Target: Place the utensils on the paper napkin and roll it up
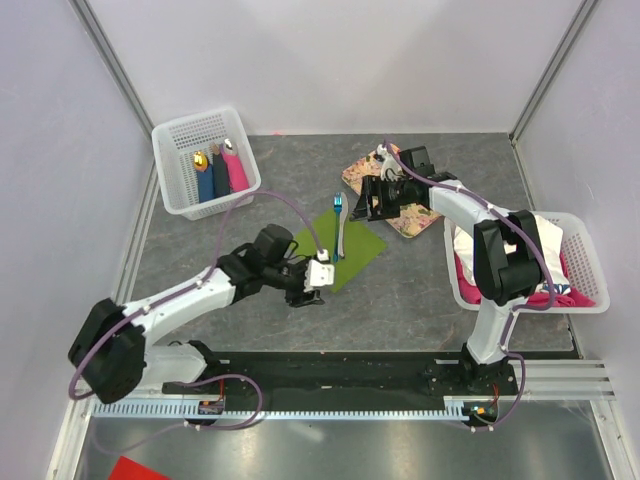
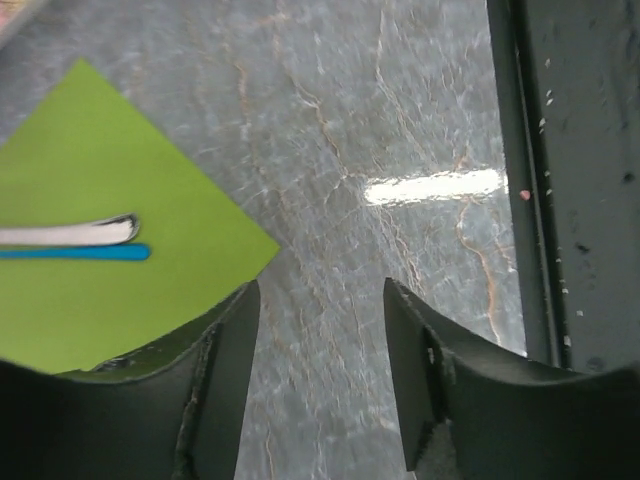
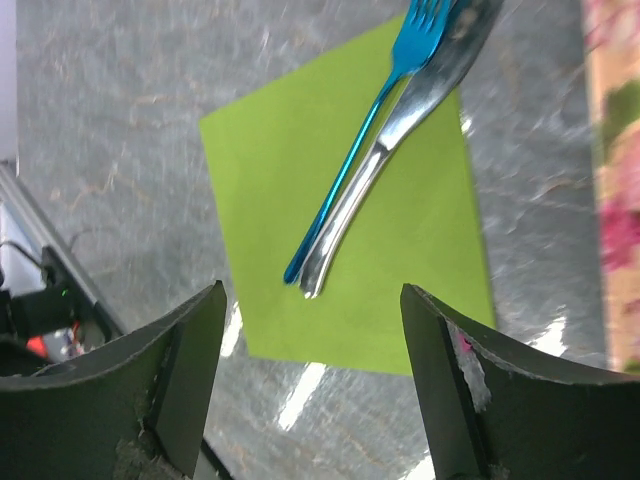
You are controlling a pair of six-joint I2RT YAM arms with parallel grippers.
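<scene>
Jaws on both arms stood apart and gripped nothing. Between the left jaws' dark fingers [image 2: 225, 390] only bare grey desk [image 1: 420, 290] showed, and between the right jaws' fingers [image 3: 185, 380] lay open air above the sheet.

The placing step looked finished. The blue fork [image 3: 350, 170] and a silvery piece [image 3: 385, 165] lay side by side, touching along their handles, on the olive-green paper napkin [image 1: 355, 255]. The napkin sat near the middle of the desk, turned corner-on like a diamond. The handle ends of both utensils rested well inside the sheet. Their heads reached over its far edge toward the floral tray [image 1: 358, 175], and the silvery one's head was too blurred to name as knife or spoon.

The rolling step had not begun. The napkin lay flat, with no fold, curl or lifted edge visible in any view.

The left jaws hovered just beside the napkin's near corner, with the green edge running up to one finger. That finger was not touching the paper. The right jaws hovered over the tray, just right of and beyond the napkin.

Judged from this, about half the task was done. Taking up a corner or edge, folding it over the cutlery and rolling the sheet into a tube were all left to do.
</scene>
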